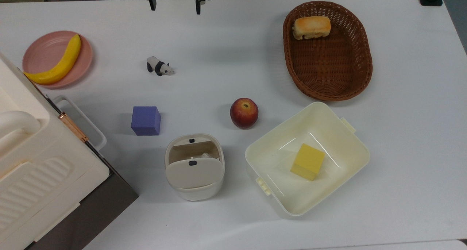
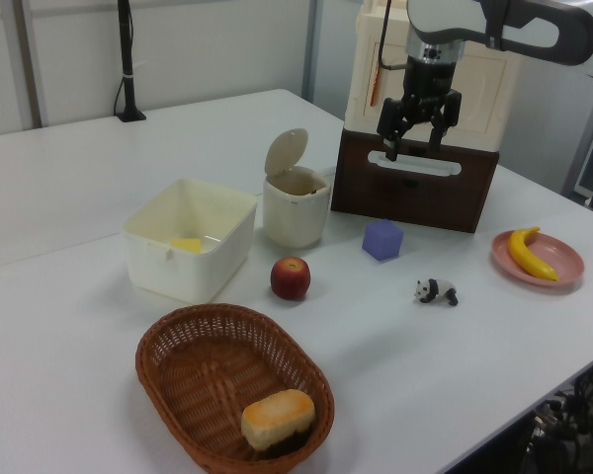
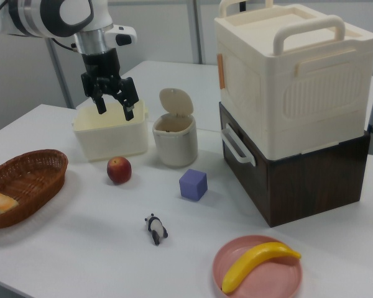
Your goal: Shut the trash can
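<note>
The gripper [image 3: 112,103] hangs up in the air with its fingers spread wide, holding nothing, well apart from everything on the white table [image 1: 226,42]. Big stuff first: the cream ribbed box [image 3: 295,74] sits on a dark brown cabinet [image 3: 298,177]. The trash can [image 1: 194,166] stands between the purple cube [image 1: 146,120] and the square tub [image 1: 308,158] in the top view, lid [image 3: 176,102] flipped up. A red apple [image 1: 244,112] sits near it.

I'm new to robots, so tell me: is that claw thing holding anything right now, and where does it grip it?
Nothing is held. The gripper hangs above the table with its jaws apart and empty, away from the trash can, whose lid stands open.
</note>
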{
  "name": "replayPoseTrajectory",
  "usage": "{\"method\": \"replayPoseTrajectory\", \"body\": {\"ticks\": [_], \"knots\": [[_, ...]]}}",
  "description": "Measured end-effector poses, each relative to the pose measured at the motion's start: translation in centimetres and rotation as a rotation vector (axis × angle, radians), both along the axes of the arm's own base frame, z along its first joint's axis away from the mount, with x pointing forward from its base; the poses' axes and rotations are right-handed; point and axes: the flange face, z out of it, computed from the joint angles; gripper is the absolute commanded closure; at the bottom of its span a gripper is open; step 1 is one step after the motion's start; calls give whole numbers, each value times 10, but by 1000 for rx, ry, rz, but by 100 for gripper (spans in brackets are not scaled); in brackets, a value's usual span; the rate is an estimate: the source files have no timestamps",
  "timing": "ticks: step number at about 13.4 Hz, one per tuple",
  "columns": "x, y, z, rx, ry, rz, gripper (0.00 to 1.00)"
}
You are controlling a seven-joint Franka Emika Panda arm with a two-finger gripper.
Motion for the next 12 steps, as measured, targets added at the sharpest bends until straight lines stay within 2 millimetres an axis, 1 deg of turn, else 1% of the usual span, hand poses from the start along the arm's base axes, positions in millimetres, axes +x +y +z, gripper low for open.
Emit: {"method": "replayPoseTrajectory", "body": {"ticks": [9,12], "knots": [[0,1,0,0,-1,10,0],[0,2,0,-1,3,89,0]]}}
